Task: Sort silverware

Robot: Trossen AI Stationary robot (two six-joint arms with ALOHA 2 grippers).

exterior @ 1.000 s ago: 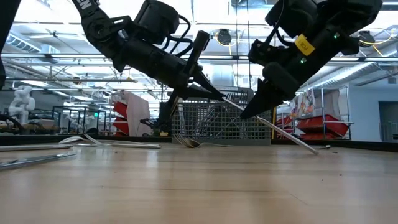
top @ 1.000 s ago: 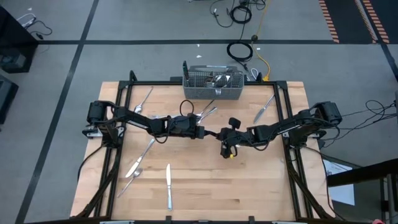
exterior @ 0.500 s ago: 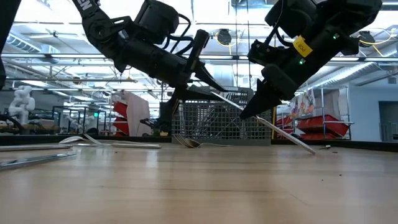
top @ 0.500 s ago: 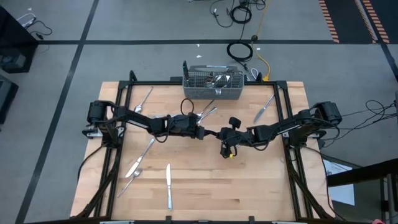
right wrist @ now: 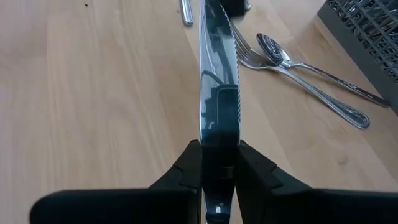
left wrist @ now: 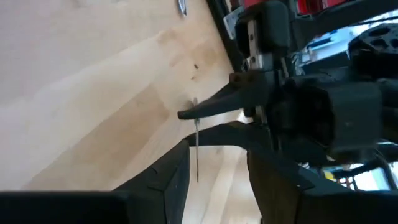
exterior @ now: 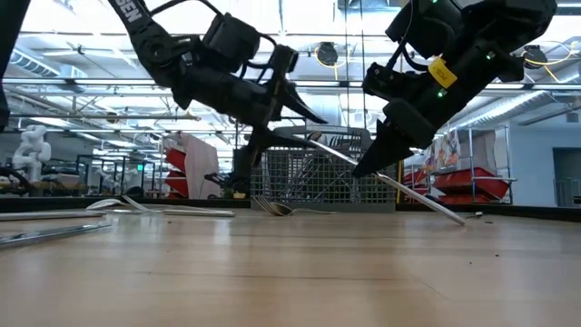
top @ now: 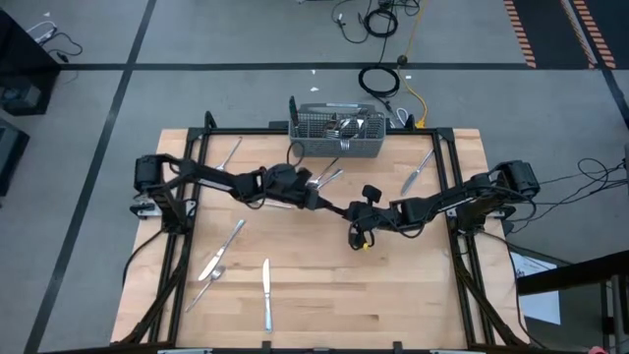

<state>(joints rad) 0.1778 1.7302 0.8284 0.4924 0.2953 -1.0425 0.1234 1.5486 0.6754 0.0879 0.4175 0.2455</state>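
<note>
The right jaws (right wrist: 219,163) are clamped on a table knife (right wrist: 217,74) and hold it above the middle of the counter (top: 413,295), blade slanting up toward the left jaws (top: 316,202). Those stand apart just past the blade's tip, holding nothing. A fork (right wrist: 298,78) and spoon (right wrist: 311,65) lie side by side near the wire basket (top: 337,134) at the far edge, which holds more pieces. Other silverware lies scattered over the counter's left side and far right corner.

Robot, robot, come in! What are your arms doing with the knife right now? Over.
Right gripper shut on knife, blade slanting up from the table. Left gripper at the knife's far end, jaws unclear. Fork and spoon lie by the basket.
</note>
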